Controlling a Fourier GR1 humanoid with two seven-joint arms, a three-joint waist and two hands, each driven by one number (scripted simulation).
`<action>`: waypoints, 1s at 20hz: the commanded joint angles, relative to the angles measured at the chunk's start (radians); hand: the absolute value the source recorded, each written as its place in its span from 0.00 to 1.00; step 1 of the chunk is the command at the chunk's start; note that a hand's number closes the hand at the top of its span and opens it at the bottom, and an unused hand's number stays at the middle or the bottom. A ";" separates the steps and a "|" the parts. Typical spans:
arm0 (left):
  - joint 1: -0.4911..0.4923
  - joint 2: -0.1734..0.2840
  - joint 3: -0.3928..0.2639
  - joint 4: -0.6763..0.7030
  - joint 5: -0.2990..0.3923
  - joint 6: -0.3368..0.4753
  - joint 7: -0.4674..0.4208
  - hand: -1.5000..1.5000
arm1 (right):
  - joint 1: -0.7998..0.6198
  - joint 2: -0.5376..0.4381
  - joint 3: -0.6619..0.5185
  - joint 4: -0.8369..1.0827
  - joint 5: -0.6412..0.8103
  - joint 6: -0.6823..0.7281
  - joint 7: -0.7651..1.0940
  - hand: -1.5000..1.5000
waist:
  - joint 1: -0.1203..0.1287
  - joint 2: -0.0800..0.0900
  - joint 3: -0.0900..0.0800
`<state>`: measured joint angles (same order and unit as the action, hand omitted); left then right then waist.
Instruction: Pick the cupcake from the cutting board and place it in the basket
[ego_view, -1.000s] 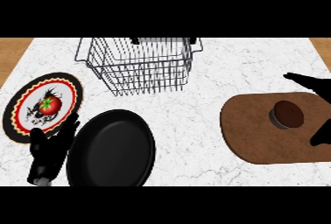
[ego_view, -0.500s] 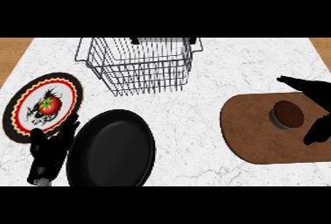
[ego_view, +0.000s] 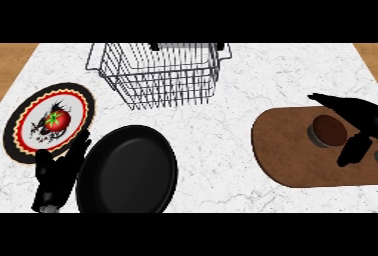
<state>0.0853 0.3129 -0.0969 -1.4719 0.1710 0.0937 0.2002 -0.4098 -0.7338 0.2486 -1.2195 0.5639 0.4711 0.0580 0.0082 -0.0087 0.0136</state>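
I am holding my right hand (ego_view: 356, 125) spread around the cupcake (ego_view: 329, 130) on the cutting board (ego_view: 291, 150) near the bench's right edge, fingers not yet pinching it.

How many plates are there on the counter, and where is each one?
1. A patterned plate carrying a tomato lies at the counter's left edge; a plain black pan lies beside it, toward the lower edge. None seems hidden.
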 joint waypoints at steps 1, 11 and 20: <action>0.025 -0.048 -0.022 0.078 -0.021 0.040 0.062 0.50 | 0.042 -0.026 -0.019 -0.038 0.003 0.008 -0.036 0.00 | -0.015 0.008 -0.014; 0.002 -0.053 -0.010 0.086 -0.022 0.017 0.087 0.50 | 0.040 0.025 0.018 0.037 0.097 -0.058 -0.117 1.00 | -0.014 0.010 -0.014; 0.038 -0.072 -0.015 0.073 -0.051 0.010 0.035 0.50 | 0.004 0.051 0.039 0.134 0.230 -0.205 -0.206 1.00 | 0.000 0.012 -0.013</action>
<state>0.0980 0.2852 -0.0829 -1.4697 0.1362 0.0848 0.1983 -0.4032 -0.7064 0.2759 -1.1251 0.7511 0.3105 -0.1200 0.0063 -0.0112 0.0159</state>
